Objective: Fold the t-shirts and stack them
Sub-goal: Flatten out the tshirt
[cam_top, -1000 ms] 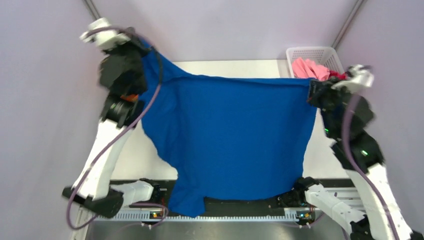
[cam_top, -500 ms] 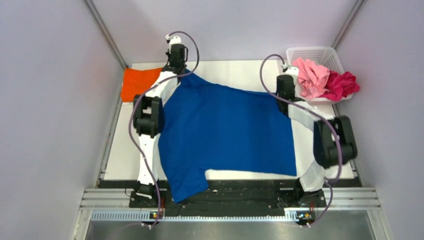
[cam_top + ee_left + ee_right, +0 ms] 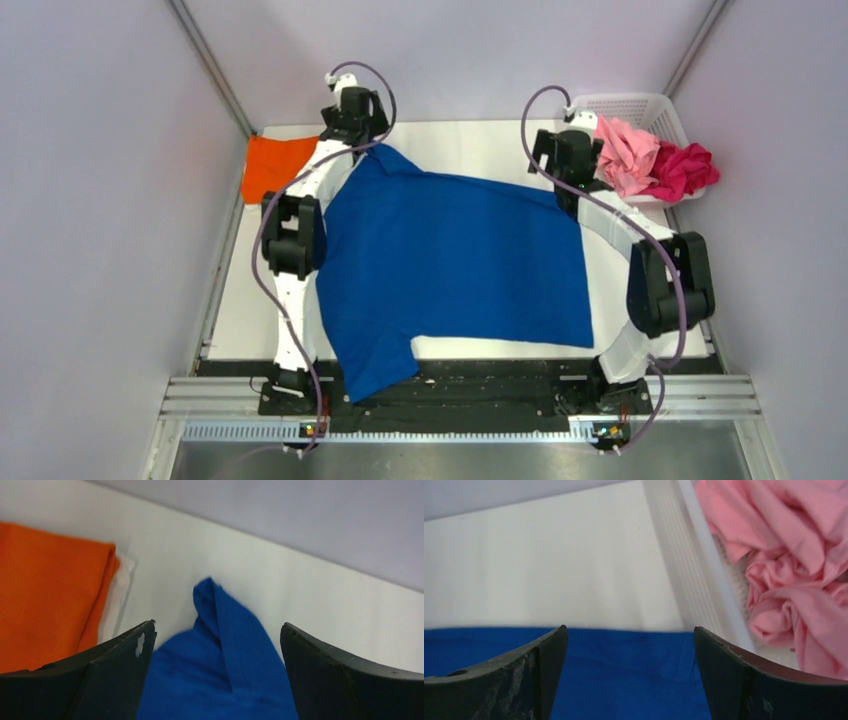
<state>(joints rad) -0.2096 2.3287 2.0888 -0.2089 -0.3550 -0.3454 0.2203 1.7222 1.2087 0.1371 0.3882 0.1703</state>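
A royal blue t-shirt [image 3: 450, 265] lies spread flat over the white table [image 3: 470, 140], one sleeve hanging past the near edge. My left gripper [image 3: 362, 135] stands open over its far left corner, where a raised blue fold [image 3: 220, 625] shows between the black fingers [image 3: 115, 670]. My right gripper [image 3: 565, 165] stands open over the far right corner, with flat blue cloth [image 3: 624, 675] below its fingers [image 3: 734, 675]. A folded orange t-shirt [image 3: 275, 165] lies at the far left. Light pink [image 3: 622, 155] and magenta [image 3: 683, 168] t-shirts sit bunched in the basket.
The white lattice basket [image 3: 620, 105] stands at the far right corner, close beside my right gripper; its rim [image 3: 694, 560] shows in the right wrist view. Grey walls close in the table on three sides. A metal rail [image 3: 460, 400] runs along the near edge.
Both grippers have gone from shut to open and let go of the blue t-shirt, which dropped from hanging in the air to lying flat on the table.
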